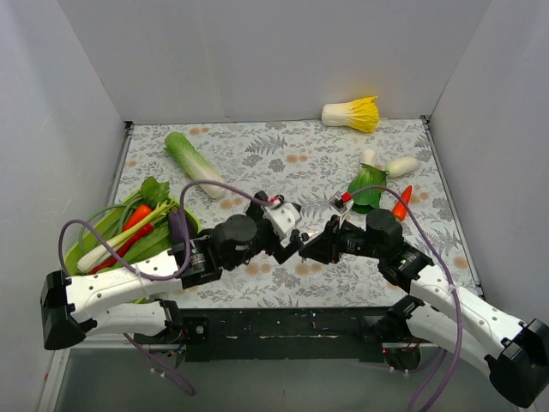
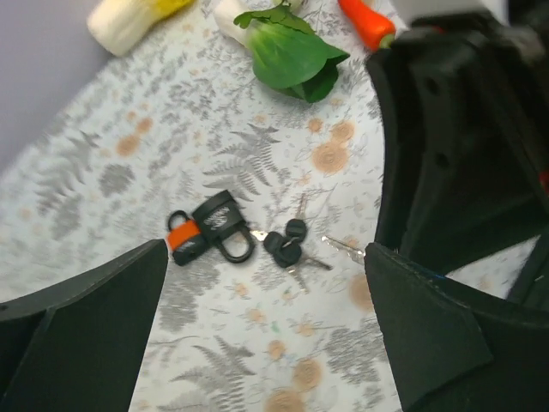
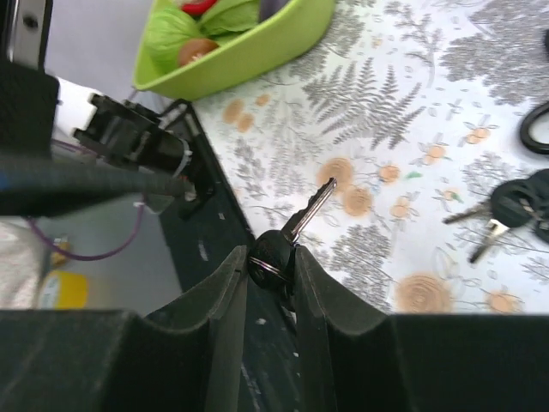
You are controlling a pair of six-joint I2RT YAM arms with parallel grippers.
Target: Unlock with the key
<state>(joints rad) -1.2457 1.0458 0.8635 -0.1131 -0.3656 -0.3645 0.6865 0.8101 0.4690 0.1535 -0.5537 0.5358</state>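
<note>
A black padlock [image 2: 210,227] with an orange band lies on the leaf-print cloth, its shackle toward a bunch of black-headed keys [image 2: 287,245] next to it. My left gripper [image 2: 265,251] is open and empty, hovering above both with its jaws wide apart. My right gripper [image 3: 271,257] is shut on a single key [image 3: 296,227] by its black head, and the silver blade sticks out forward. That blade [image 2: 343,249] shows just right of the bunch. In the top view the left gripper [image 1: 290,240] and the right gripper [image 1: 307,251] meet at the near centre and hide the padlock.
A green tray [image 1: 184,215] of vegetables stands at the near left. A long cabbage [image 1: 193,163], a yellow-tipped cabbage [image 1: 352,113], bok choy [image 1: 369,184], a carrot [image 1: 401,203] and a white radish [image 1: 401,166] lie farther back. The black table rail [image 3: 214,240] runs under the right gripper.
</note>
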